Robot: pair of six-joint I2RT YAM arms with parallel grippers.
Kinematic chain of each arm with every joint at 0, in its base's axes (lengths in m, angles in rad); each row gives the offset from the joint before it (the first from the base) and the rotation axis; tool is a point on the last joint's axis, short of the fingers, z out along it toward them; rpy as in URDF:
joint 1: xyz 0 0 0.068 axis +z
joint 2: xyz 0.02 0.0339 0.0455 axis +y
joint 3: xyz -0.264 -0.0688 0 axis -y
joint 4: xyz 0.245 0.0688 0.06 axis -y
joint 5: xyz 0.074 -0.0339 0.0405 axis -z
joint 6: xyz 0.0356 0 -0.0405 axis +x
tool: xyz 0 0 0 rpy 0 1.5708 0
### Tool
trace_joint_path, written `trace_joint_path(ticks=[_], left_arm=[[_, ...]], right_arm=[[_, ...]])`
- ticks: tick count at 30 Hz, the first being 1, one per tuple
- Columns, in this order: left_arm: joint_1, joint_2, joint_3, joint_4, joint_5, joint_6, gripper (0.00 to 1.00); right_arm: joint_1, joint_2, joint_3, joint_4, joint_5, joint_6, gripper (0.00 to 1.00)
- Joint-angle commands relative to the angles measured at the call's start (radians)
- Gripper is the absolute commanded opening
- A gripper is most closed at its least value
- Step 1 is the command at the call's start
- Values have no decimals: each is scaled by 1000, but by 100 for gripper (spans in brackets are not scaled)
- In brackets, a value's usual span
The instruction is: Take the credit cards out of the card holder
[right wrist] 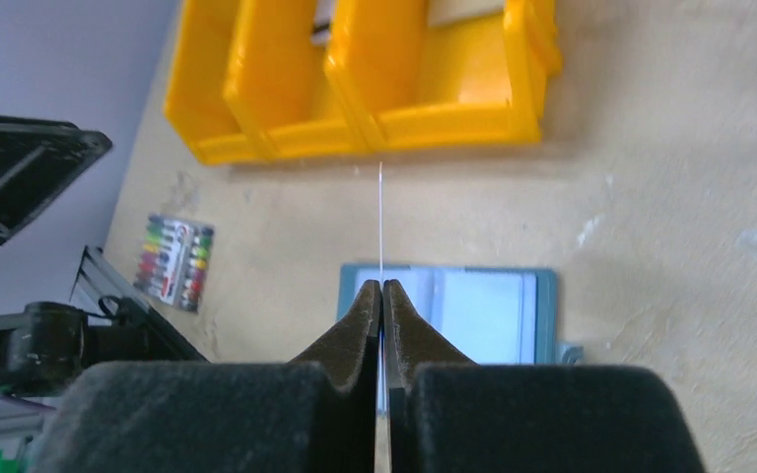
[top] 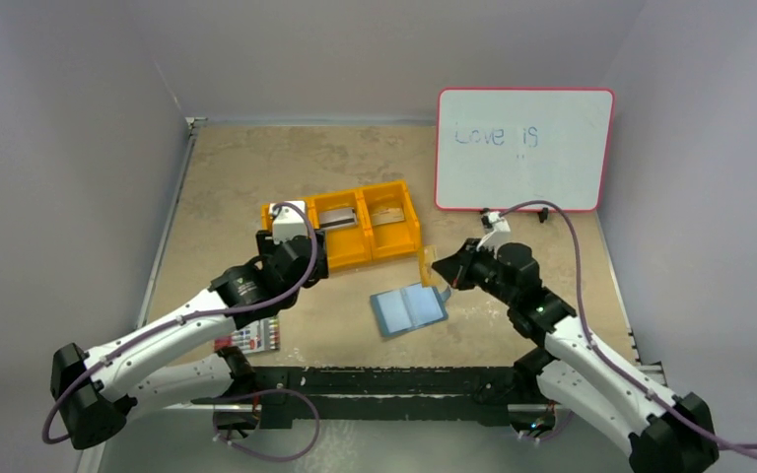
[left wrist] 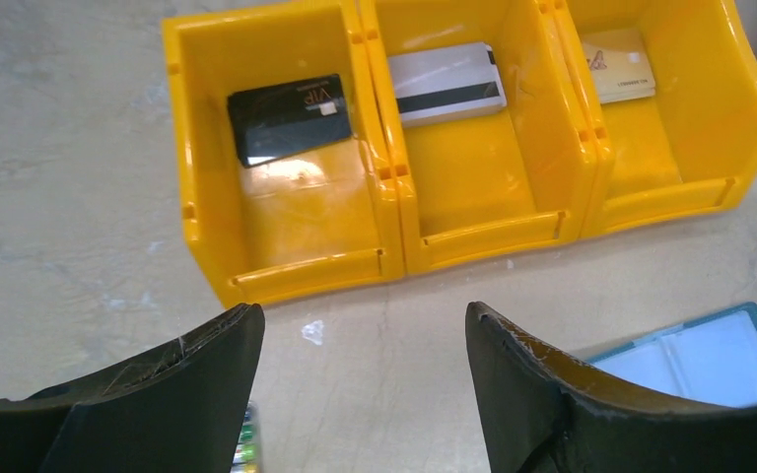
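Note:
The teal card holder point(top: 409, 308) lies open on the table, its pale pockets up, also seen as the card holder point(right wrist: 483, 315) below my right gripper. My right gripper point(right wrist: 381, 286) is shut on a thin card point(right wrist: 381, 222) seen edge-on; from above it is a tan card point(top: 428, 264) held upright just beyond the holder. In the orange bin point(left wrist: 296, 266) lie a black card point(left wrist: 286, 118), a silver card point(left wrist: 448, 84) and a tan card point(left wrist: 619, 77), one in each compartment. My left gripper point(left wrist: 365, 325) is open and empty, in front of the bin.
A pack of coloured markers point(top: 249, 338) lies near the front left, by the left arm. A whiteboard point(top: 524, 148) with a pink rim leans against the back right wall. Grey walls close in the table on three sides.

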Motion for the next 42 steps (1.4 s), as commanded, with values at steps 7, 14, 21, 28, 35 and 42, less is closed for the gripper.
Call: trace_joint_path(ticks=[7, 14, 21, 28, 35, 42], left_arm=[[5, -109, 29, -50, -122, 124, 77], [5, -54, 61, -90, -129, 107, 78], [5, -68, 64, -88, -122, 105, 80], [5, -127, 58, -92, -156, 93, 80], [5, -170, 54, -94, -182, 87, 80], [5, -174, 52, -91, -170, 88, 80]], right_arm=[[3, -194, -5, 305, -34, -470, 0], [2, 11, 153, 291, -97, -977, 0], [2, 303, 369, 196, -105, -1347, 0], [16, 522, 504, 161, -109, -1553, 0], [75, 651, 531, 160, -121, -1717, 0], [99, 745, 553, 173, -112, -1772, 0]])
